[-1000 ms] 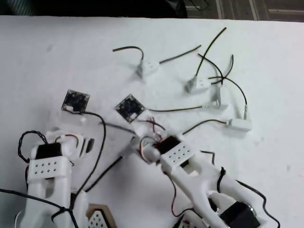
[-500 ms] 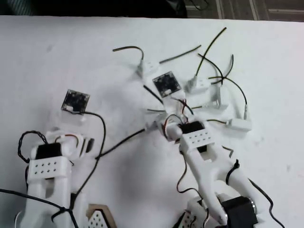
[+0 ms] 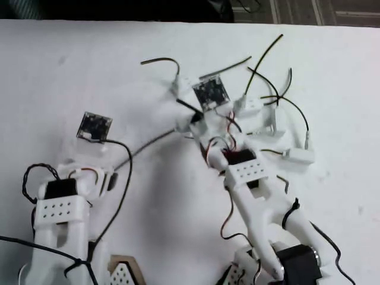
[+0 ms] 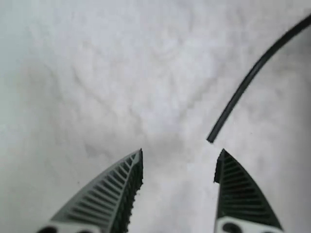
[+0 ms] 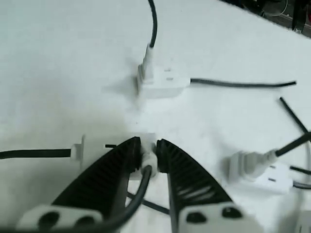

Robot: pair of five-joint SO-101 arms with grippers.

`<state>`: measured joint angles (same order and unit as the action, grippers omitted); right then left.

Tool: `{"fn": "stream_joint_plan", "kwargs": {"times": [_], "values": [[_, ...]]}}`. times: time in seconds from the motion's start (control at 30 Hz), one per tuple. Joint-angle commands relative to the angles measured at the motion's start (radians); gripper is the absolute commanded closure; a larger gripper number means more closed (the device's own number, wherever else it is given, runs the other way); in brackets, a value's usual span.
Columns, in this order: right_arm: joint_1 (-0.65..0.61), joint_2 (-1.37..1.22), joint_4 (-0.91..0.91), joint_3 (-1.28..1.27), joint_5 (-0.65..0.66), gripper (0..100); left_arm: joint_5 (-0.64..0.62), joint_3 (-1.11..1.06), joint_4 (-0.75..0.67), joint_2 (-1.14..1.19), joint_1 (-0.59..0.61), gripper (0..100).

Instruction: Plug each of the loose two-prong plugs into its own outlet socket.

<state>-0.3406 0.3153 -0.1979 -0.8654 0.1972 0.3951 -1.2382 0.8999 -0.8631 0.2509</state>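
**Right arm.** The right gripper (image 5: pixel 148 141) is reaching toward the middle of the table (image 3: pixel 71 65). Its jaws are pinching a white two-prong plug (image 5: pixel 145 158), whose black cord trails back over the left finger. The plug is held low over the table.

**Sockets.**
- Just ahead of the plug sits 1 outlet socket (image 5: pixel 164 80). It is already occupied by a plug with a lead rising from it.
- A second socket (image 5: pixel 274 178) lies off to one side and is likewise occupied.
- A white corded fitting (image 5: pixel 77 150) lies just beside the fingertips. Whether it is a free socket cannot be told.

**Left arm.** The left gripper (image 4: pixel 181 153) hangs low over bare table at the near edge. Its jaws are spread and hold nothing. The cut end of a black cable (image 4: pixel 243 87) lies near 1 fingertip.

**Assessment.**
- Step in hand: carrying 1 plug to a socket. Insertion is not yet made.
- The next move calls for identifying an unoccupied socket and squaring the 2 prongs to its slots.
- The push should then go straight along the socket's axis.
- The sockets appear unanchored and could slide under the push, so bracing with the idle arm may be required.
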Motion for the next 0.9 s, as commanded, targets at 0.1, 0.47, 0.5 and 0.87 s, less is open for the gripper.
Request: {"fn": "stream_joint_plan", "kwargs": {"times": [0.1, 0.47, 0.5, 0.87], "values": [[0.007, -0.223, 0.027, 0.258, 0.008, 97.7, 0.009, 0.005, -0.015, -0.021, 0.01, 75], [-0.024, -0.371, -0.49, 0.598, -0.035, 57.7, 0.011, 0.005, -0.018, -0.019, 0.008, 75], [-0.031, -0.344, -0.538, 0.621, -0.035, 56.3, 0.011, 0.005, -0.026, -0.019, 0.01, 75], [-0.047, 0.012, -0.946, 0.66, -0.043, 76.5, 0.005, -0.038, -0.115, -0.025, 0.004, 76]]}}
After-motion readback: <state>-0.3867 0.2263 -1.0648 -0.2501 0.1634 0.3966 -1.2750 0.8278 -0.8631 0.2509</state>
